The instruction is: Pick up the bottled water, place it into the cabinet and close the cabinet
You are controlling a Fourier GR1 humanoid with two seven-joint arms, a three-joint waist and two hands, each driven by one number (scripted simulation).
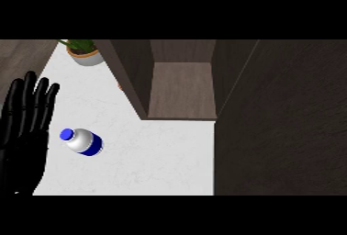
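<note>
One black left hand (25, 133), fingers straight and spread.
It rests at the white counter's (156, 156) left edge, beside the blue-capped white water bottle (82, 141), apparently not touching; the brown wooden cabinet (181, 92) stands open.

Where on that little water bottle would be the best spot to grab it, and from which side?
Probably round the white body, just below the blue cap. The bottled water stands upright on the white counter, seen from above, with free counter all round it. The open left hand rests just to its left, so coming in sideways from the left looks shortest. The cap seems too small for a hold.
</note>
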